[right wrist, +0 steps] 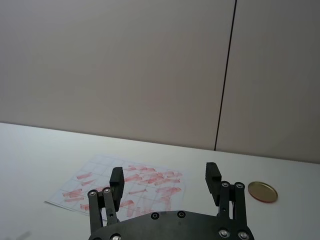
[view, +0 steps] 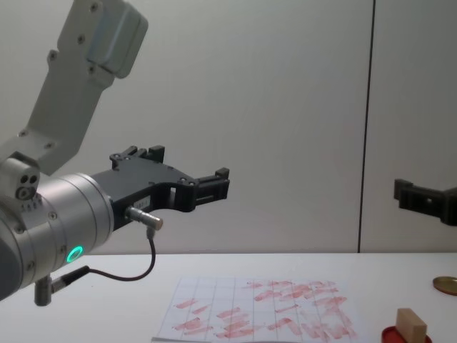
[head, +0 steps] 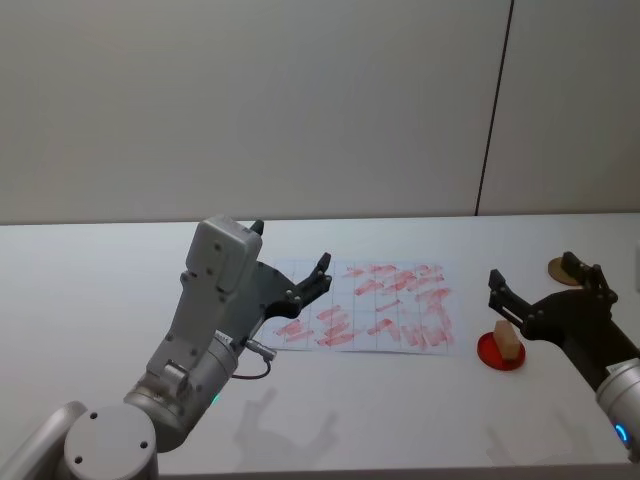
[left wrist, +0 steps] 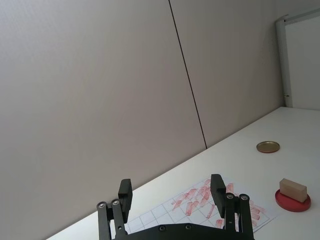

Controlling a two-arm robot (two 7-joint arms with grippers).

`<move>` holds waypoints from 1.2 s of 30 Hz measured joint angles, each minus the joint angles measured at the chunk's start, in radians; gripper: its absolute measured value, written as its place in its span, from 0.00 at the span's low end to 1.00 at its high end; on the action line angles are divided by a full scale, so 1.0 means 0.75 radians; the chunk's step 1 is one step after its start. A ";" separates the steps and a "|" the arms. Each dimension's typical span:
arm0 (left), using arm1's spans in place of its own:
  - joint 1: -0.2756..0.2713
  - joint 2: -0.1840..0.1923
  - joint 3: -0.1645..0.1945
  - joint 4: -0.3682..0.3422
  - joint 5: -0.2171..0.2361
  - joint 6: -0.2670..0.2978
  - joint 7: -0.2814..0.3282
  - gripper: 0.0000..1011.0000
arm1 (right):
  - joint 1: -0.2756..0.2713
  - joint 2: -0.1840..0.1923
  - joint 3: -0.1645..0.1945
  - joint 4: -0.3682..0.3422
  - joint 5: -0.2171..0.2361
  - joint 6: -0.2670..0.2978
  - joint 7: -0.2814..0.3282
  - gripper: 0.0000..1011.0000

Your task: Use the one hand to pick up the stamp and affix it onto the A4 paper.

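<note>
The stamp [head: 508, 339], a small tan wooden block, lies on a flat round red ink pad [head: 497, 353] at the right of the table. My right gripper [head: 531, 267] hangs open well above and in front of it, with nothing between its fingers and without touching it. The A4 paper [head: 372, 306], a gridded white sheet covered in red stamp marks, lies flat in the middle of the table. My left gripper [head: 289, 247] is held open over the paper's left edge, on the large arm with the green-lit ring. In the left wrist view the stamp [left wrist: 292, 189] lies beyond that gripper [left wrist: 171, 186].
A gold round disc [head: 559, 267] lies on the table behind the right gripper. White table top [head: 100, 290] stretches to the left and in front of the paper. A grey wall stands behind the table.
</note>
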 joint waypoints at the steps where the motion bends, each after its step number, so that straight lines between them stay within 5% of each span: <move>1: 0.000 0.000 0.000 0.000 0.000 0.000 0.000 0.98 | 0.001 -0.002 0.000 0.000 -0.001 0.011 -0.010 0.99; 13: 0.000 0.000 0.000 0.000 0.000 0.000 0.000 0.98 | 0.040 -0.039 0.011 0.045 0.003 0.140 -0.104 0.99; 36: 0.000 0.000 0.000 0.000 0.000 0.000 0.000 0.98 | 0.246 -0.125 0.038 0.379 0.014 0.287 -0.107 0.99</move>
